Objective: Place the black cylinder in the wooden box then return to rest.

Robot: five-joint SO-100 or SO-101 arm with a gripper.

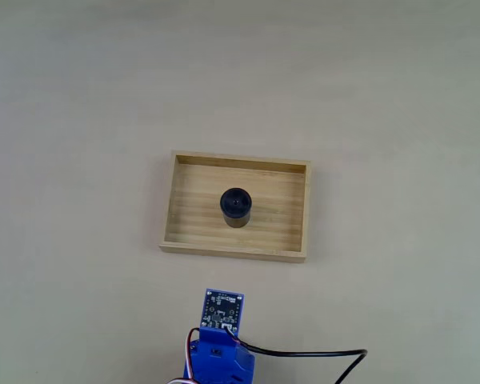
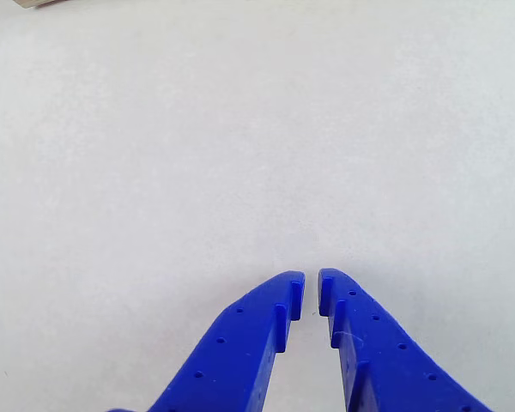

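I am seeing the black cylinder [image 1: 236, 206] standing upright in the wooden box [image 1: 292, 216] while my gripper [image 2: 311, 296], fingers nearly together and empty, is hanging over bare worktop [image 2: 240, 129], so the only risk I am judging is its cable [image 1: 320, 353] snagging during parking

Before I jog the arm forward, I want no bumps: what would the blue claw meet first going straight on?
Probably nothing soon: the claw points over bare pale table. The pale wooden box lies further ahead; depth is unclear.
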